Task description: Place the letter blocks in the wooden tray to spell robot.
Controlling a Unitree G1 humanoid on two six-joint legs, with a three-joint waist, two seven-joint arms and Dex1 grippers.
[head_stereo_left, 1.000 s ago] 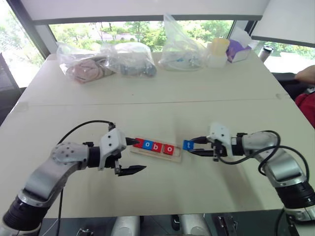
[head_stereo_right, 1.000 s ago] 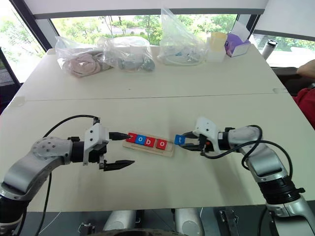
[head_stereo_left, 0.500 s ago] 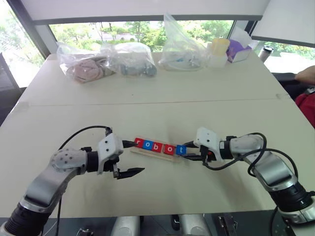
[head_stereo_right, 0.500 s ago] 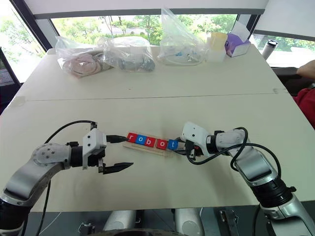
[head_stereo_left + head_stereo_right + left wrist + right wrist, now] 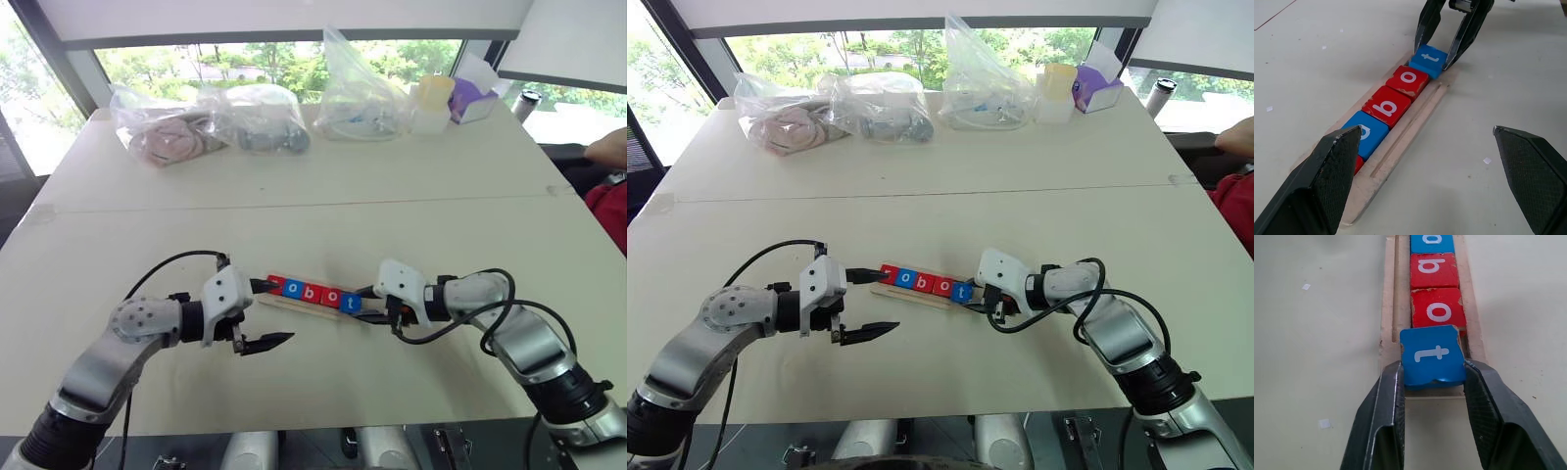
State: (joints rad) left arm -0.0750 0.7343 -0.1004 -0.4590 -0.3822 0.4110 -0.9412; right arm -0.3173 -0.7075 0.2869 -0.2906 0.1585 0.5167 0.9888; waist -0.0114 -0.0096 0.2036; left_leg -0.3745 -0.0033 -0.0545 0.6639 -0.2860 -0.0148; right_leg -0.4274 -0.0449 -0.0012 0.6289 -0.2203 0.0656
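The right end effector (image 5: 1432,382) pinches the blue t block (image 5: 1433,355) over the wooden tray (image 5: 1415,125) end; lower it flat beside the red o block (image 5: 1438,308). The left end effector (image 5: 263,315) is wide open, empty.

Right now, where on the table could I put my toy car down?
The widest bare patch is the table between the plastic bags at the back and the wooden tray. The near edge is free too. It is crowded around the tray, where the left gripper and right gripper meet.
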